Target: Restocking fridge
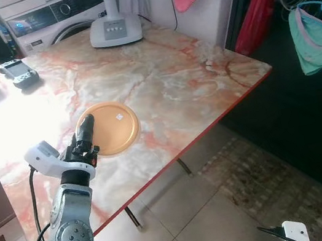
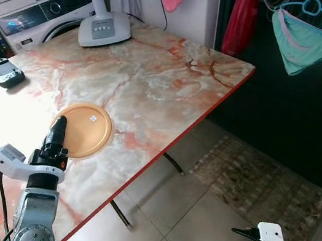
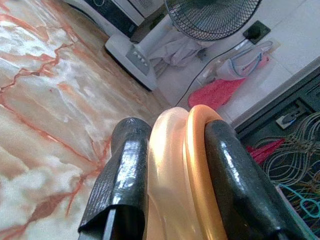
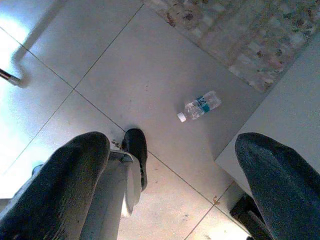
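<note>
Orange plate [image 1: 111, 128] is held above your marble bench [image 1: 192, 84], rim clenched by the left end effector [image 1: 85, 134]; the right end effector [image 4: 170, 185] hangs released.

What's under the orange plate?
The orange plate is held above the marble table; whatever is beneath stays covered. The left gripper has its fingers clamped on the near rim.
</note>
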{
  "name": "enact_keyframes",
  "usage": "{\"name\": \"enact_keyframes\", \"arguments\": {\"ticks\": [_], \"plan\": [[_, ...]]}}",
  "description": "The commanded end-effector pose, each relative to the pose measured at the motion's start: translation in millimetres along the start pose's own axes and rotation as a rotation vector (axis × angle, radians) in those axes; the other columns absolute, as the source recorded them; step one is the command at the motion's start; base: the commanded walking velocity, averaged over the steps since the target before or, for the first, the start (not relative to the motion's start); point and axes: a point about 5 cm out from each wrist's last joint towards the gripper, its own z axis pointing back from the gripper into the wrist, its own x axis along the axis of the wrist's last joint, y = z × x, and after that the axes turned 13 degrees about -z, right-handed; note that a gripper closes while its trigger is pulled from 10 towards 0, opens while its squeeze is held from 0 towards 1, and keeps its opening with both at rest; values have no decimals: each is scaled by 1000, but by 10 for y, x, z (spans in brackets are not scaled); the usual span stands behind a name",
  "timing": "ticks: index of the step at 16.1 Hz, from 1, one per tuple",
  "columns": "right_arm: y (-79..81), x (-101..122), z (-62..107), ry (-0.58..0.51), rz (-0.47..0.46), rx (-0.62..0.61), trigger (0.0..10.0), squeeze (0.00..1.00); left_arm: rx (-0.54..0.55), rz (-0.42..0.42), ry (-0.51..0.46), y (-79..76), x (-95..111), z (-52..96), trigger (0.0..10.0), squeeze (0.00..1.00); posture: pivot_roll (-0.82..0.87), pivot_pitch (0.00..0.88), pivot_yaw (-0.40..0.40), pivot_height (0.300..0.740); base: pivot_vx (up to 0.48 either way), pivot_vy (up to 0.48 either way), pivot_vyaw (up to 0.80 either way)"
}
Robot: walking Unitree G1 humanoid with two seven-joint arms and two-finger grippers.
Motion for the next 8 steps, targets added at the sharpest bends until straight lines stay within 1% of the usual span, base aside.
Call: {"name": "enact_keyframes", "arguments": {"ticks": [1,7,8], "plan": [[-30,-31,8,6,-13,-14,10000,0,8,-15,-3,-2,-3,-12,10000,0,111,74,-27,740,0,0,0],[-28,-35,7,10,-14,-14,10000,0,35,2,-1,6,-14,14,10000,0,120,71,-27,740,0,0,0],[-27,-36,7,9,-17,-15,10000,0,38,4,-1,12,-13,14,10000,0,118,70,-26,740,0,274,0]]}}
